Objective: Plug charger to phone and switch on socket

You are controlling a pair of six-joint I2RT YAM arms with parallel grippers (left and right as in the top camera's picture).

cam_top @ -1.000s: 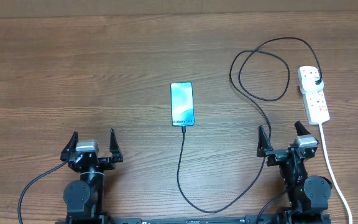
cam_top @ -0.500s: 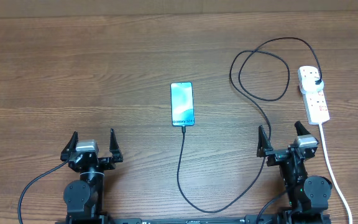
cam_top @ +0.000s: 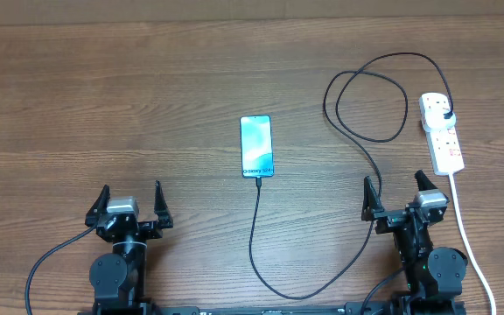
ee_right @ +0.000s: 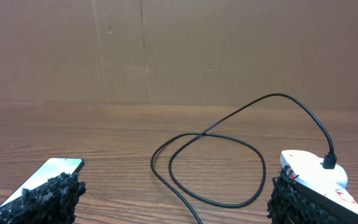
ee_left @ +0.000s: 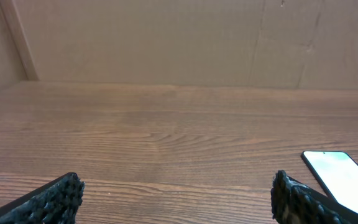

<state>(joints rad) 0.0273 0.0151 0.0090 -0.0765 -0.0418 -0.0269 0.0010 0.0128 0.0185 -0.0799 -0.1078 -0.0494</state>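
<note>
Both arms sit at the near edge, left gripper (cam_top: 130,188) and right gripper (cam_top: 395,182) spread wide, holding nothing. The phone (cam_top: 256,145) lies mid-table, screen lit. The charger (cam_top: 253,232) looks seated in its near end, its plug in the socket (cam_top: 442,133) at far right. Whether the switch is on, I can't tell. If it's off, the right arm's job is a reach and a press. Bare wood table (cam_top: 103,87), plain brown wall (ee_left: 166,37).

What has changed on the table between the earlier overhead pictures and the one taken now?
Nothing visibly changed. The phone lies in the same spot with the cable reaching its near end, the power strip has not shifted, and the left gripper and right gripper stay open, holding nothing.
</note>
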